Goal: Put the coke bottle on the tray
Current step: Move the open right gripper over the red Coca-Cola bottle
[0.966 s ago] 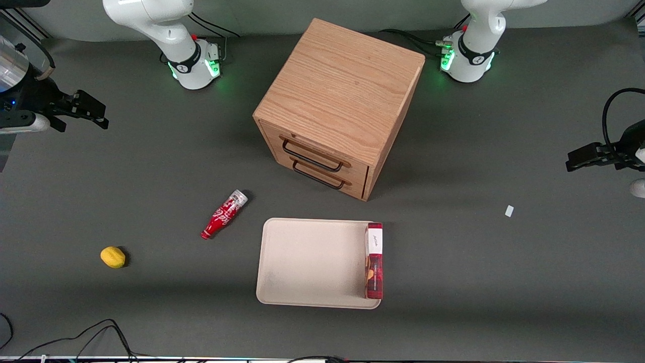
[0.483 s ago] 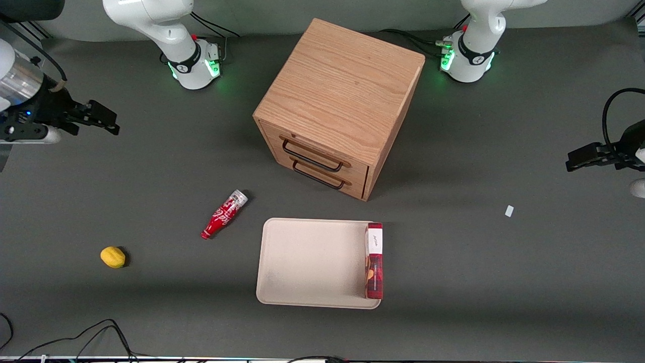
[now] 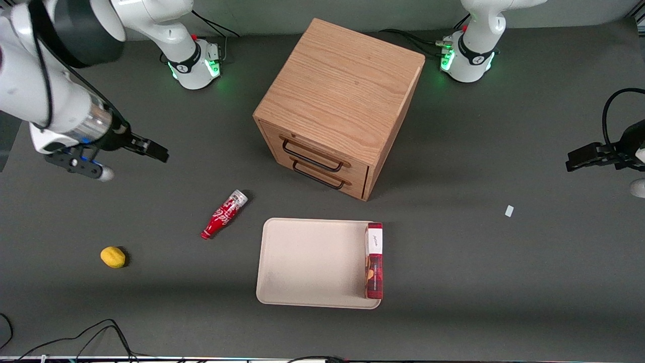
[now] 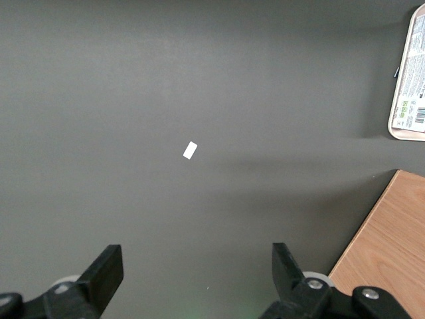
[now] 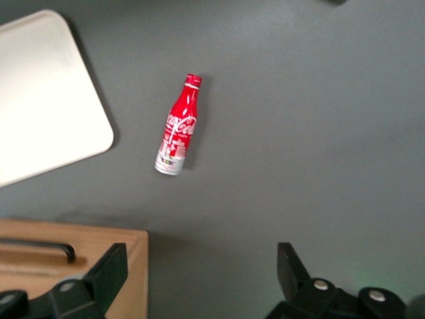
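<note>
The coke bottle (image 3: 224, 214) lies on its side on the dark table beside the tray, red with white script and a silver base. It also shows in the right wrist view (image 5: 178, 126). The cream-beige tray (image 3: 312, 262) lies flat, nearer the front camera than the wooden cabinet; one rounded corner of it shows in the right wrist view (image 5: 40, 93). My right gripper (image 3: 151, 148) hangs above the table, farther from the front camera than the bottle and toward the working arm's end. It is open and empty (image 5: 201, 256), with its jaws wide apart.
A red rectangular box with a white label (image 3: 374, 260) lies on the tray's edge toward the parked arm. A wooden two-drawer cabinet (image 3: 340, 101) stands mid-table. A yellow lemon (image 3: 113, 257) lies toward the working arm's end. A small white scrap (image 3: 509, 210) lies toward the parked arm's end.
My right arm has swung in from the table's end toward the bottle and nearer the front camera. The bottle, tray and box have not moved.
</note>
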Controlling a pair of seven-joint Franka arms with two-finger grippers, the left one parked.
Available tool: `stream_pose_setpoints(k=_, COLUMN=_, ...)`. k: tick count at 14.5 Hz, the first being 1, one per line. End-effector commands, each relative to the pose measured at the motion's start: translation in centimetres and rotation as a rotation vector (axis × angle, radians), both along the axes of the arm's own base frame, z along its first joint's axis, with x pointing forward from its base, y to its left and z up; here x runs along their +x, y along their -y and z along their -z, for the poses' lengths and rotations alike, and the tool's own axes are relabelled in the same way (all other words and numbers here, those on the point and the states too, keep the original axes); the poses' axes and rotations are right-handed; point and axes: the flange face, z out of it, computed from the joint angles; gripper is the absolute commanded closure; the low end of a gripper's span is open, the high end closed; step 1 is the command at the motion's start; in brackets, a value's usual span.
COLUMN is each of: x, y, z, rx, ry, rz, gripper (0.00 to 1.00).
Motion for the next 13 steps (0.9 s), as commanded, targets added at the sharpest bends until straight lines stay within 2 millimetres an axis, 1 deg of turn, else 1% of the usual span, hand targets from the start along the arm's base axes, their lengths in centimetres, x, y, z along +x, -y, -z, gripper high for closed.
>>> stream_pose_setpoints(k=1, x=1.3, y=-1.6, z=3.6, rx=0.012, ry=0.003, rz=0.129, gripper=0.00)
stream_pose_setpoints(k=4, x=2.4, y=-1.8, z=8.6, rx=0.006, ry=0.006, rz=0.214, gripper=0.00)
stream_pose_setpoints(k=7, x=4.1, y=-2.4, z=14.2, rx=-0.008, ry=-0.010, rz=0.311, gripper=0.00)
stream_pose_setpoints(k=8, x=4.4, y=-2.6, z=16.2, rx=-0.010, ry=-0.007, rz=0.337, gripper=0.00)
stream_pose_setpoints(k=9, x=4.4, y=-2.7, z=18.3, rx=-0.008, ry=0.004, rz=0.352, gripper=0.00)
stream_pose_setpoints(k=10, x=3.9, y=-3.7, z=20.3, rx=-0.006, ry=0.018, rz=0.354, gripper=0.00)
stream_pose_setpoints(k=12, x=3.4, y=-4.1, z=24.2, rx=-0.009, ry=0.043, rz=0.390, gripper=0.00)
stream_pose_setpoints(k=13, x=3.2, y=-4.6, z=25.5, rx=-0.008, ry=0.048, rz=0.393, gripper=0.00)
